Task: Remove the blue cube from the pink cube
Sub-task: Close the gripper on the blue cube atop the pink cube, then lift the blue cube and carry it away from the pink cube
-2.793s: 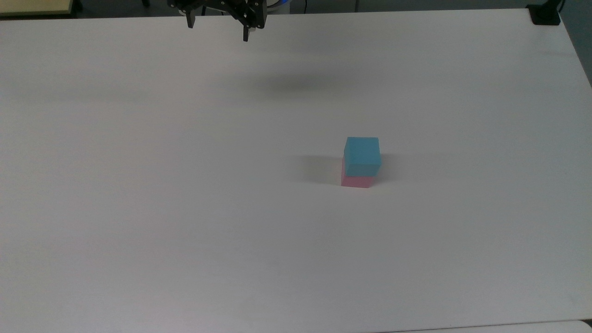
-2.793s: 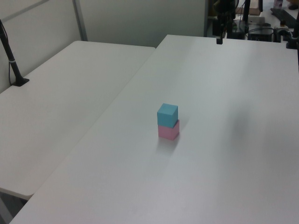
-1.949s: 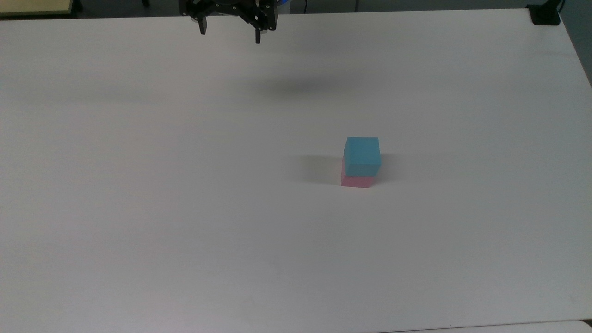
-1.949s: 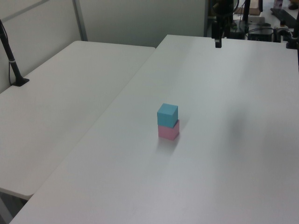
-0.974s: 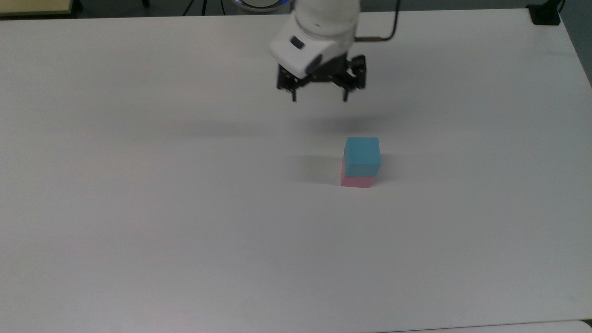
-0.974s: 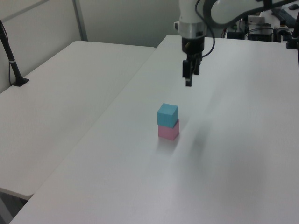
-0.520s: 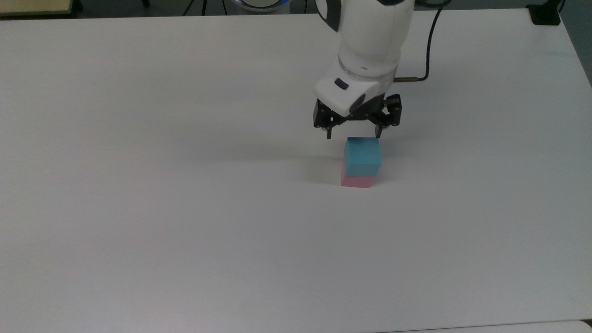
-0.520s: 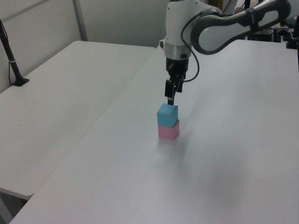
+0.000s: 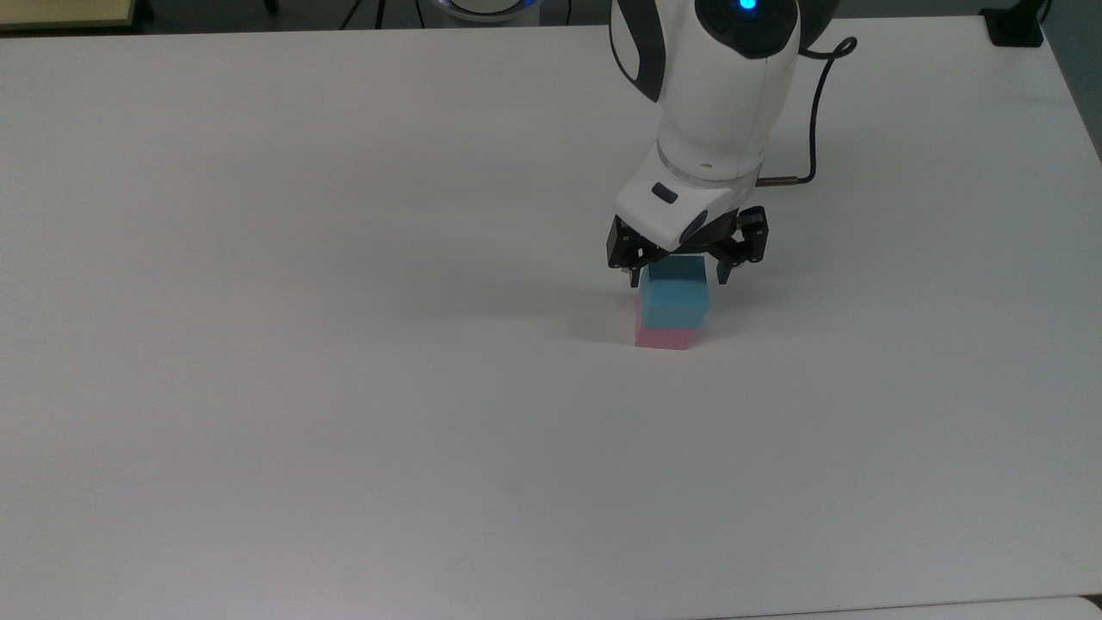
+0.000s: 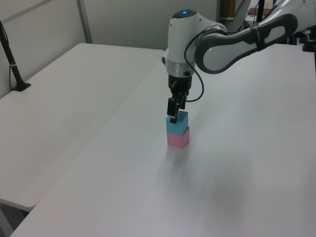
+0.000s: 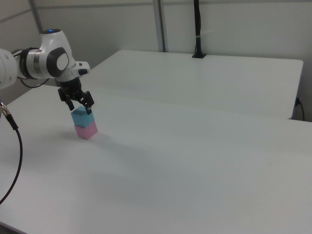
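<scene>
Blue cube point(image 9: 676, 297) sits squarely on top of the pink cube point(image 9: 661, 337), both out on the bare white table point(image 9: 344, 387), nothing else near them. Stacked like this, the top block is free on all sides, so a straight-down pinch looks workable. Arm comes in from the far edge and points the gripper point(image 9: 680, 277) down over the stack. Fingers are spread wider than the cube, one on each side of the blue cube's upper part: in the top view one fingertip point(image 9: 634, 277) hangs off the top view's left edge of the block, the other off its right. Can't tell if either pad touches foam; they look just beside it, not squeezing. Nothing is held. My read: it needs to drop a bit lower, then close, without nudging the pink one.
</scene>
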You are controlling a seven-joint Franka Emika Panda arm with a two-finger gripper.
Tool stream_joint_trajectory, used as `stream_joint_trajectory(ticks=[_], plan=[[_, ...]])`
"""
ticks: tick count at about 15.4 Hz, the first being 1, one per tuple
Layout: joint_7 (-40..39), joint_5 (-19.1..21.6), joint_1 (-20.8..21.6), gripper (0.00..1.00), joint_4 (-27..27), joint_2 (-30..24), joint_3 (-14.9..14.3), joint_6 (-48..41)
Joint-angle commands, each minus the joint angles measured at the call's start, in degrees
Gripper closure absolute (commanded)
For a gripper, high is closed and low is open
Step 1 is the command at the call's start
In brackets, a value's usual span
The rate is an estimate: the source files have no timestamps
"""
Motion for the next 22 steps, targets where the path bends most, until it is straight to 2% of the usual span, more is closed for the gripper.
stream_joint_trajectory(ticks=[1, 3, 4, 8, 10, 13, 14, 16, 20, 22], plan=[[0.58, -2.31, 1.04, 0.34, 0.65, 1.26, -0.4, 0.58], [0.49, -2.23, 0.95, 0.62, 0.57, 1.09, -0.4, 0.49], [0.4, -2.23, 0.69, 0.65, 0.65, 0.48, -0.4, 0.06], [-6.6, -1.26, -1.24, 0.66, 0.48, -4.62, -2.41, -3.79], [-12.75, -0.91, -2.99, 0.65, 0.57, -4.89, -5.74, -6.09], [-23.03, -1.09, -8.17, 0.64, -1.88, -4.36, -8.47, -6.45], [-27.42, -1.0, -9.41, 0.64, -3.29, -3.75, -11.27, -5.84], [-31.22, -0.91, -10.56, 0.64, -3.56, -1.99, -13.83, -5.05], [-32.73, -0.91, -11.62, 0.62, -9.09, -1.64, -14.2, 0.56], [-32.04, -0.74, -11.79, 0.53, -9.72, -1.46, -14.2, 1.11]])
